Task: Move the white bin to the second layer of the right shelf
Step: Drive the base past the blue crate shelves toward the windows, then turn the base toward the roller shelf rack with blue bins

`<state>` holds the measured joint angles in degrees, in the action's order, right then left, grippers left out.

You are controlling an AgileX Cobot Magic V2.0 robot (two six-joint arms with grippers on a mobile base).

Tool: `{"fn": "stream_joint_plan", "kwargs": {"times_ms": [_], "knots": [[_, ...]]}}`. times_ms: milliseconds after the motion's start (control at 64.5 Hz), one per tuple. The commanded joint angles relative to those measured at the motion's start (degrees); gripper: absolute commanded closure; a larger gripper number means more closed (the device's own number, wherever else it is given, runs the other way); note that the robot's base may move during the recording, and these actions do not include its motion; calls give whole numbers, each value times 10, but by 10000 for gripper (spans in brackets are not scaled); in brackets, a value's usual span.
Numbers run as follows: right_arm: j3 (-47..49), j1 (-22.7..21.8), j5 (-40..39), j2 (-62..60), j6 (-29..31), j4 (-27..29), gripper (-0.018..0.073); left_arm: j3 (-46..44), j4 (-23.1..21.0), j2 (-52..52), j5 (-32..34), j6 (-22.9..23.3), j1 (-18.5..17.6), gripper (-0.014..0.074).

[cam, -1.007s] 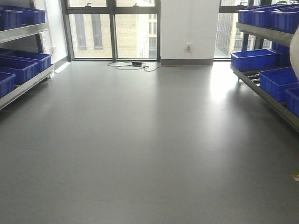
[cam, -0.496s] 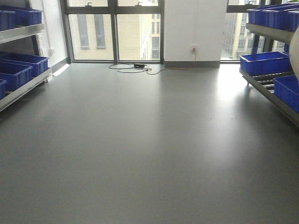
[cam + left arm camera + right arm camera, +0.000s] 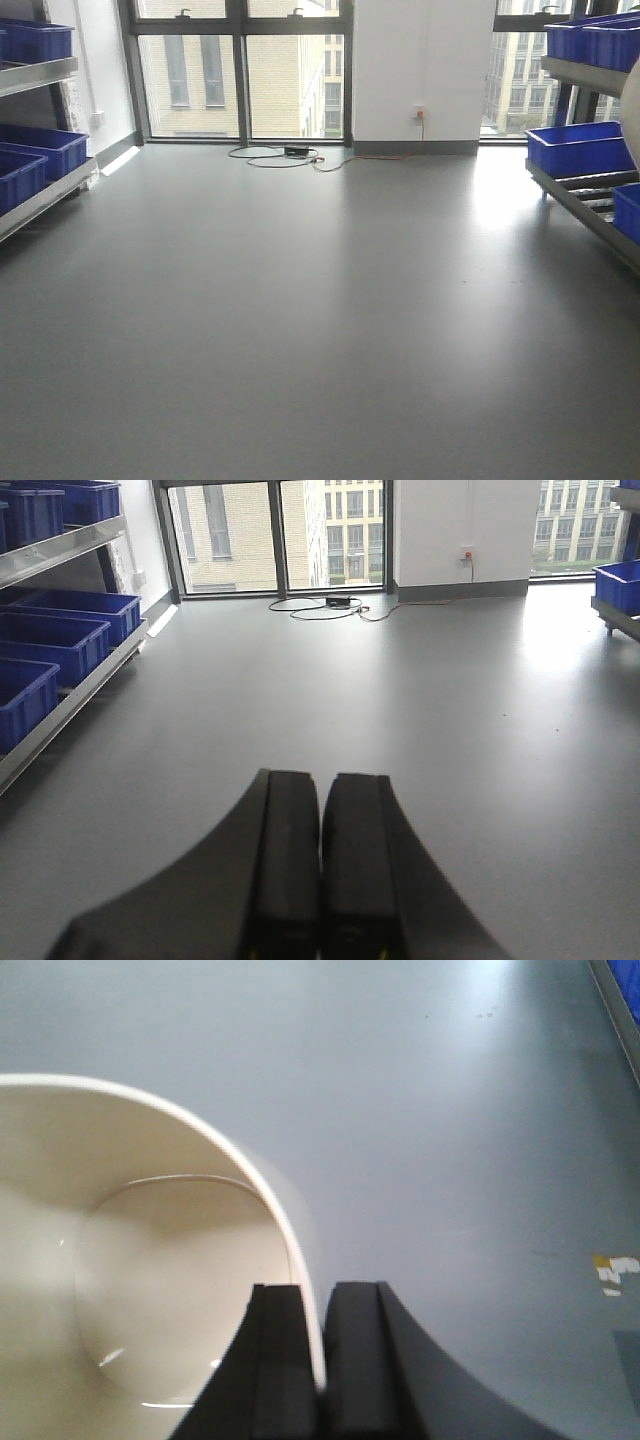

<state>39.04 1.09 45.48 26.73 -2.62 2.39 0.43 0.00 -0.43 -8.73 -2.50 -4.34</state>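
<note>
Black-fingered, the left gripper (image 3: 321, 792) is sitting closed on nothing (grey floor (image 3: 450, 680) ahead). The right gripper (image 3: 318, 1310) is clamping the white bin (image 3: 130, 1280) by its wall, tub spreading toward nine o'clock. The right shelf second layer (image 3: 598, 188) is showing at three o'clock.

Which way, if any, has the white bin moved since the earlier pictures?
Yes. The white bin went forward, toward the window: the blue crate on the right shelf now sits nearer it.

Crates (image 3: 45, 150) on left rack (image 3: 50, 197), right shelf (image 3: 598, 186), windows (image 3: 240, 85) ahead
</note>
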Motion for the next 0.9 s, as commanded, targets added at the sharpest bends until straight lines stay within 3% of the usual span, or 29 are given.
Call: {"fn": "stream_joint_plan", "kwargs": {"times_ms": [0,883], "knots": [[17,-4,-51,2,1,4,473,21,-3,-9,47,3,-2,512],[17,-4,-52,2,1,4,473,21,-3,-9,47,3,-2,512]]}}
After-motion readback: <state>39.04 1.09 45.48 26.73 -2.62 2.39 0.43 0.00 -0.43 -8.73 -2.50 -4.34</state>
